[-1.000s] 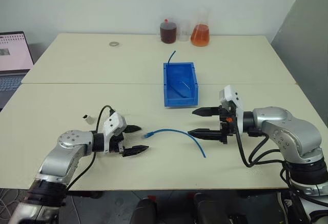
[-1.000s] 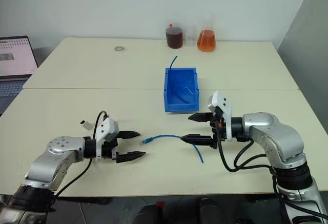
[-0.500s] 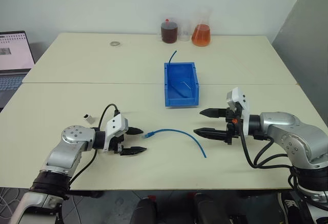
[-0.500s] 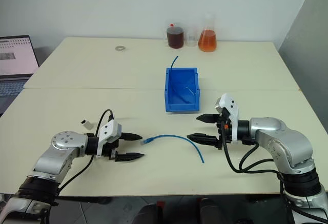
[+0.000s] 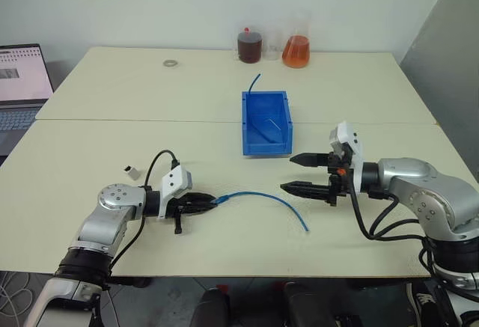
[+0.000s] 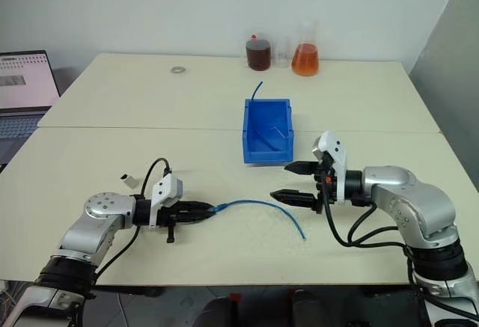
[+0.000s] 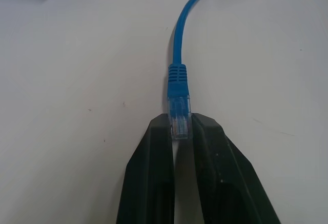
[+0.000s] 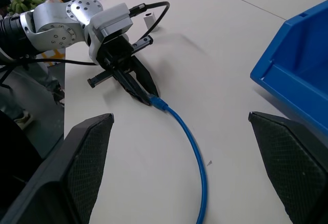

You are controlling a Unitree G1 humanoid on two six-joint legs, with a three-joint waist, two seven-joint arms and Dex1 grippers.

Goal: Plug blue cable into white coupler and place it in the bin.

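step: grabbing plug | left tool [image 7: 181,126] pinching blue cable [image 5: 266,194] end | right tool [image 5: 308,173] spread, idle | next: fetch white coupler [image 5: 130,170], far-left counter

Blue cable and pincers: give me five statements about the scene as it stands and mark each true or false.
1. The left pincer is shut on the clear plug of the blue cable. True.
2. The right pincer is clamped on the cable's far end. False: its fingers stand wide open and hold nothing.
3. The white coupler is already plugged onto the cable. False: it lies alone on the table, behind the left arm.
4. The bin sits beyond the cable, toward the flasks. True.
5. The blue cable lies inside the bin. False: it lies on the table, in front of the bin.
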